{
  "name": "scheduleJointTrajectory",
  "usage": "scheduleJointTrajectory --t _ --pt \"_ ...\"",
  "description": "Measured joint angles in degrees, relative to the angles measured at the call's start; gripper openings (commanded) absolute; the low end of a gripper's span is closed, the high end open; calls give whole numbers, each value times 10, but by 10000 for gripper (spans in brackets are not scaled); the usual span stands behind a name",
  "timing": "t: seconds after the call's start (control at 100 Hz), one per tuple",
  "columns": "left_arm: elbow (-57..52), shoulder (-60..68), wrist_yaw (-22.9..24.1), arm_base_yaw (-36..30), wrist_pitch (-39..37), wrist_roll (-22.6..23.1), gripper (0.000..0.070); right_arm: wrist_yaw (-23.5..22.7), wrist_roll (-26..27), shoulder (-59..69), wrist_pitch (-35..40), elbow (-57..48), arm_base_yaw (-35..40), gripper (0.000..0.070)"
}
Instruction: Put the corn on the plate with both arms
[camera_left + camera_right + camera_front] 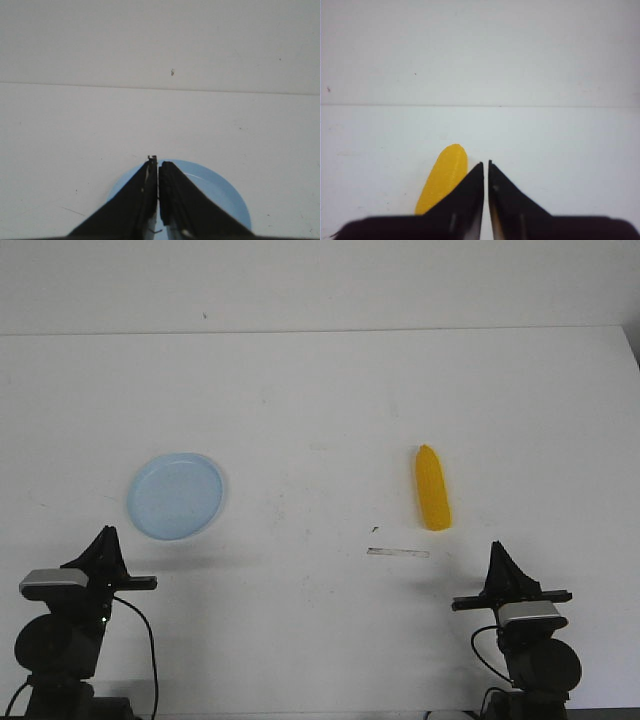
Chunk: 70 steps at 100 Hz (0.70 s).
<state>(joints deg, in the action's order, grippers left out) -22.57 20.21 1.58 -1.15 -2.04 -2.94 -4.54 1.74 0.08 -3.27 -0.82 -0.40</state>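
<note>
The yellow corn [433,488] lies flat on the white table, right of centre, its pointed end away from me; it also shows in the right wrist view as the corn [444,175] beside the fingers. The pale blue plate [176,495] sits empty at the left, partly hidden behind the fingers as the plate [220,192] in the left wrist view. My left gripper [104,536] is shut, near the plate's front edge. My right gripper [497,549] is shut with nothing in it, a little nearer and to the right of the corn.
A thin strip of clear tape [398,553] lies on the table just in front of the corn. The table's far edge [320,331] meets a white wall. Small dark specks [374,529] mark the tabletop.
</note>
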Motion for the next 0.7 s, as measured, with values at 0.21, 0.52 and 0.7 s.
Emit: scheduleJointTrajectory --t 0.21,0.52,0.7 --pt "-92 150 0 0 11 3 1 0 0 0 0 0 0 15" --pt "-218 372 -3 4 80 -1 1 0 0 0 0 0 0 15" --pt "-313 457 -4 39 174 -57 1 0 0 0 0 0 0 15"
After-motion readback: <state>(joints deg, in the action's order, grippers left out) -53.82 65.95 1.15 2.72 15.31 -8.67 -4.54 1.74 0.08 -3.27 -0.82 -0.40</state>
